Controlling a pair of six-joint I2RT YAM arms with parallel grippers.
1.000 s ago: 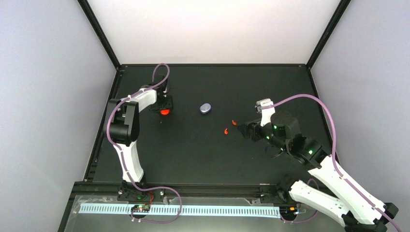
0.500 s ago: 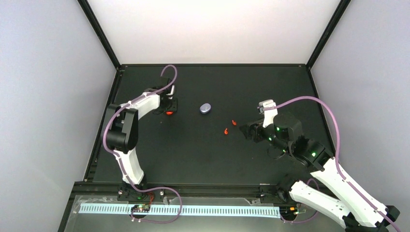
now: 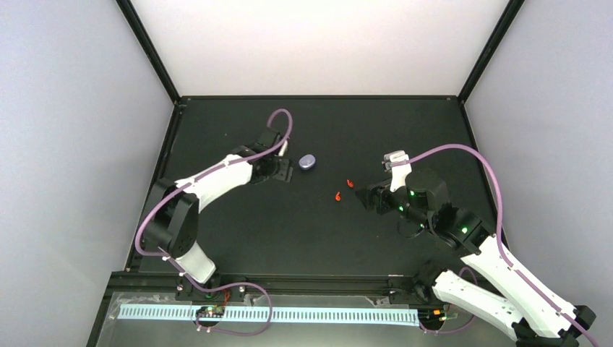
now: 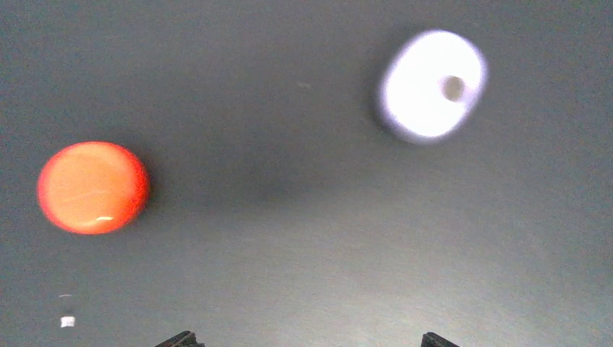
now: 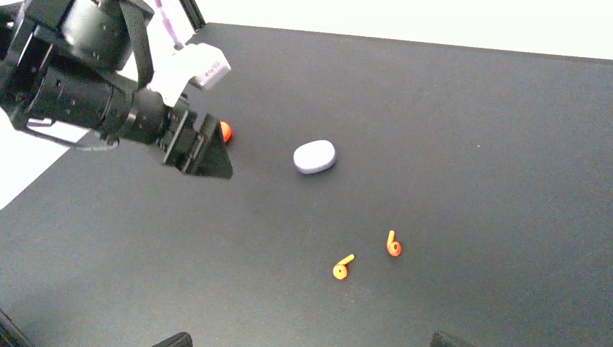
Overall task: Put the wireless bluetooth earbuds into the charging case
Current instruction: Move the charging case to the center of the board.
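Note:
Two red-orange earbuds (image 3: 337,196) (image 3: 350,183) lie on the black table, also in the right wrist view (image 5: 343,267) (image 5: 392,245). The purple earbuds are out of view. A closed purple case (image 3: 308,162) (image 4: 432,83) (image 5: 314,156) lies behind them. A red-orange case (image 4: 92,186) (image 5: 225,131) lies to its left, hidden under the left arm in the top view. My left gripper (image 3: 283,172) (image 4: 307,341) is open and empty, hovering between the two cases. My right gripper (image 3: 365,195) (image 5: 307,340) is open and empty, just right of the earbuds.
The table (image 3: 289,231) is a black mat with a raised black frame round it and white walls behind. A small white speck (image 4: 66,321) lies near the red-orange case. The left arm (image 5: 87,87) reaches across the left of the right wrist view.
My left gripper has swung right, from over the red-orange case to beside the purple case. The red-orange case stays on the table. The right arm has barely moved.

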